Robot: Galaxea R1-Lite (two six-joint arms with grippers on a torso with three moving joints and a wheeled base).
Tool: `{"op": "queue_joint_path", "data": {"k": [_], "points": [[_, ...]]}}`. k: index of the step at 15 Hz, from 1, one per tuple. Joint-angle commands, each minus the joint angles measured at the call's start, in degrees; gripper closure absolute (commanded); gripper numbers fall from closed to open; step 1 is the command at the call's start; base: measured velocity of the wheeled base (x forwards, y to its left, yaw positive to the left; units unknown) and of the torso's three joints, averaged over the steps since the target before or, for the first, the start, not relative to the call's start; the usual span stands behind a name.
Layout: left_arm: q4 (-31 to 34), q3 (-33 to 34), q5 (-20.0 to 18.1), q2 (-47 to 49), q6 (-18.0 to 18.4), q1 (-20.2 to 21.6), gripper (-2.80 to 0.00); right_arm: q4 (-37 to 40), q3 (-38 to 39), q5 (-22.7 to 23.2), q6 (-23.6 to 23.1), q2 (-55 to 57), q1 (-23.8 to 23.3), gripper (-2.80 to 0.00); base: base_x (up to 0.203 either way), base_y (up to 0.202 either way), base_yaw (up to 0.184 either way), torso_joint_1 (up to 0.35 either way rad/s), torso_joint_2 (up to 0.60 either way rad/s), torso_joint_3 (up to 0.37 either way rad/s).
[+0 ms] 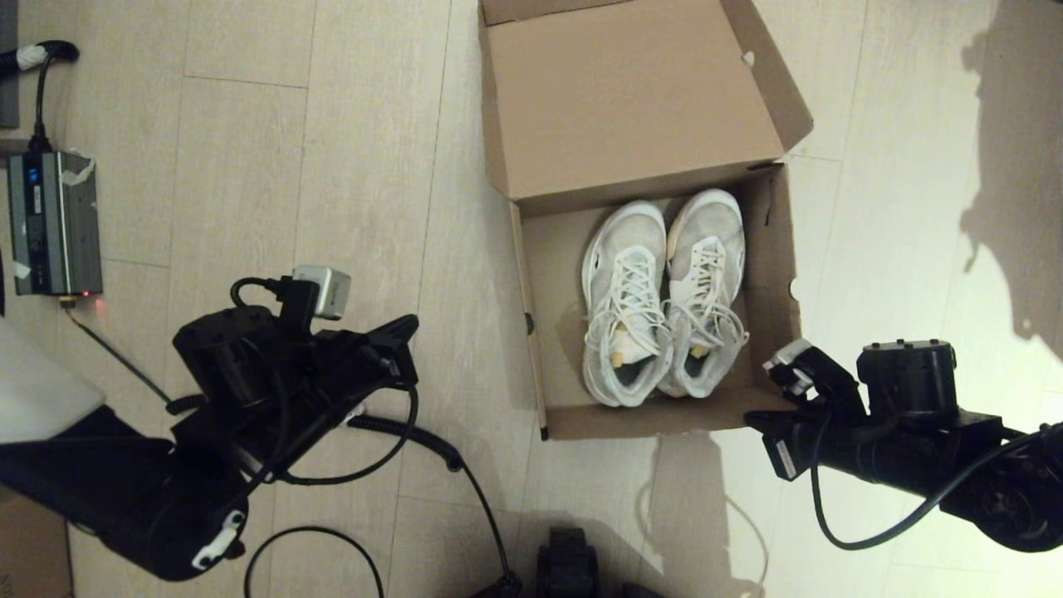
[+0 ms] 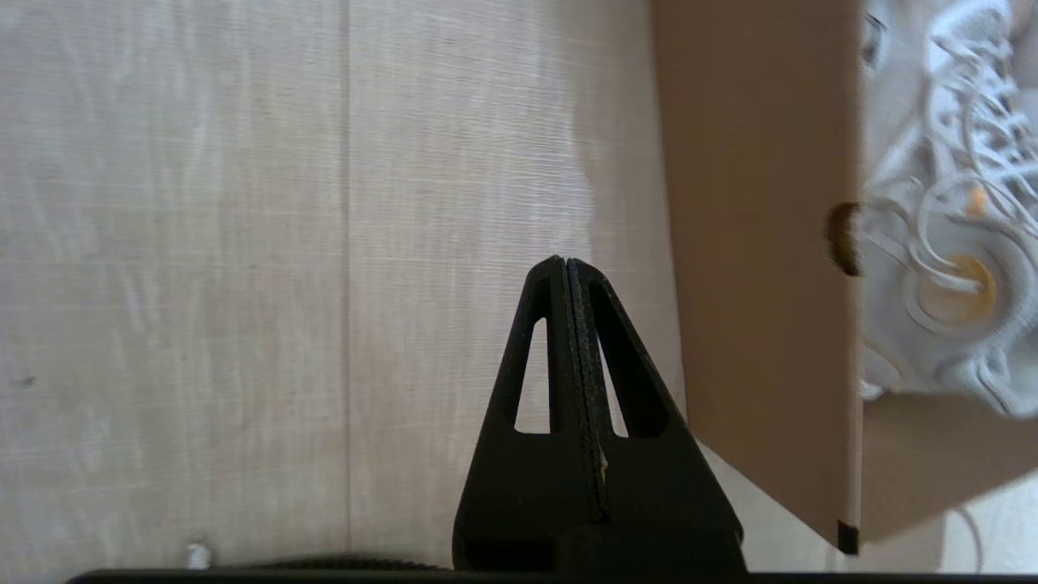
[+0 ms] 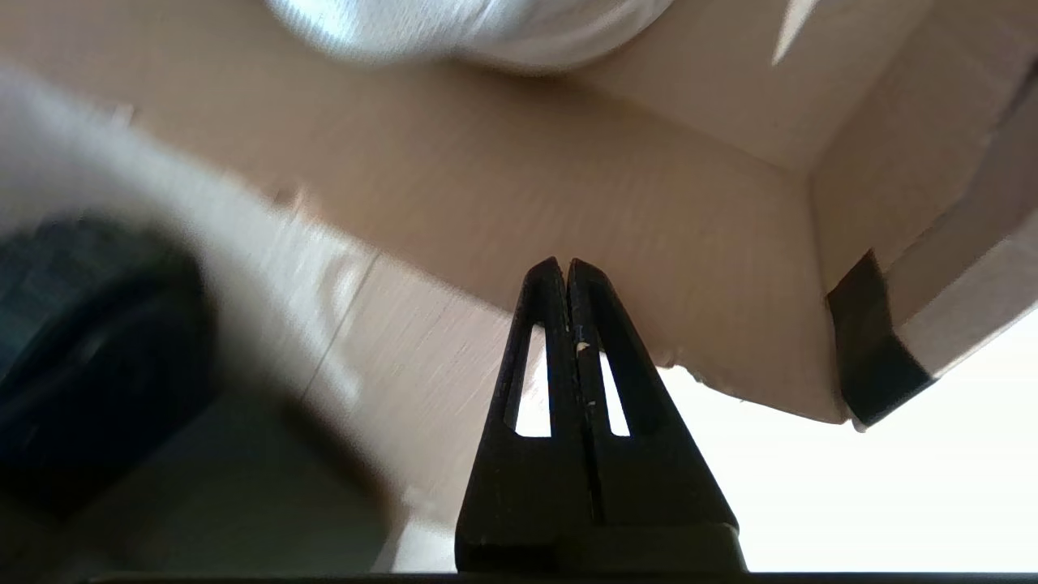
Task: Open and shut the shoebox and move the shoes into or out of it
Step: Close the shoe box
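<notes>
The shoebox (image 1: 656, 249) stood open on the pale wood floor (image 1: 374, 166), its lid (image 1: 631, 91) folded back on the far side. Both shoes (image 1: 660, 299) lay side by side inside it, toes toward the lid hinge and heels toward the box's near wall, filling the right part of the box while a strip of bare cardboard showed along its left wall.

The left gripper (image 2: 567, 268) hung over the floor just beside the box's left wall, its fingers pressed fully together with no gap and nothing between them. It was apart from the cardboard.

The right gripper (image 3: 565, 268) sat at the box's near right corner, fingers likewise closed flat against each other and holding nothing. Its tip pointed at the near wall's inner face; that view was smeared, so whether it touched the cardboard could not be told, though it seemed just short of it.

A grey power unit (image 1: 54, 223) lay by the floor's left edge.
</notes>
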Motion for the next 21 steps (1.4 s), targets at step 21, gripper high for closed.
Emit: {"op": "queue_joint_path", "data": {"k": [21], "points": [[-4.6,2.8,-0.6,0.3,0.0,2.1,0.00,-10.4,11.4,-3.4,-0.9,4.3,1.8,0.00,0.000,0.000,0.000,0.000,0.00,0.000]]}}
